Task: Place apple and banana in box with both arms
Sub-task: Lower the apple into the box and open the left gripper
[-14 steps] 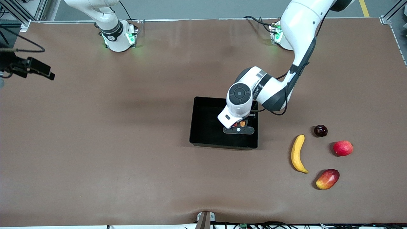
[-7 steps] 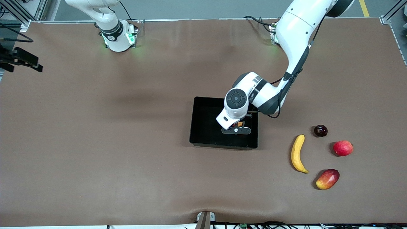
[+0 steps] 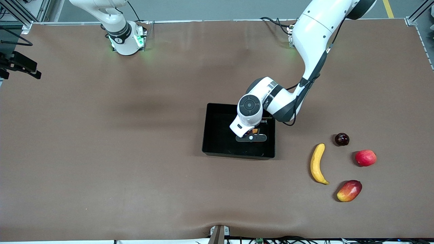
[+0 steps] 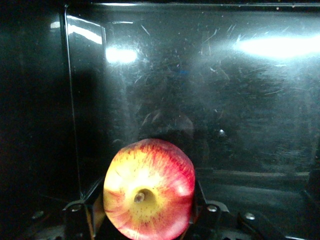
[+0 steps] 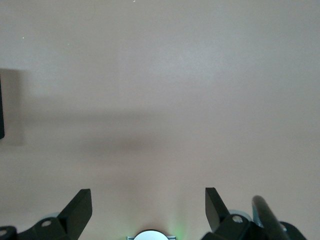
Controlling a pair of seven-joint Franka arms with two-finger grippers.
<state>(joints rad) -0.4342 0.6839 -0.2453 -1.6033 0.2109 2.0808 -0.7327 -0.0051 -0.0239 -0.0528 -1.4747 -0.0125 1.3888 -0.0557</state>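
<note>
My left gripper [image 3: 251, 135] is shut on the apple [image 4: 149, 192], red with yellow streaks and a pale stem dimple, and holds it low inside the black box [image 3: 218, 135]. I cannot tell whether the apple touches the floor. In the front view only a sliver of the apple [image 3: 254, 130] shows under the wrist. The box's glossy floor [image 4: 215, 100] fills the left wrist view. The yellow banana [image 3: 317, 163] lies on the table toward the left arm's end, apart from the box. My right gripper [image 5: 148, 200] is open and empty, high over bare table.
Beside the banana lie a dark round fruit [image 3: 341, 139], a plain pinkish-red round fruit [image 3: 366, 158] and a red-and-yellow oval fruit [image 3: 349, 190]. The right arm's dark hand [image 3: 21, 63] shows at the front view's edge, at the right arm's end.
My left gripper has sunk a little deeper into the box with the apple. The right arm's hand has drawn back toward the view's edge. The fruits on the table have not moved.
</note>
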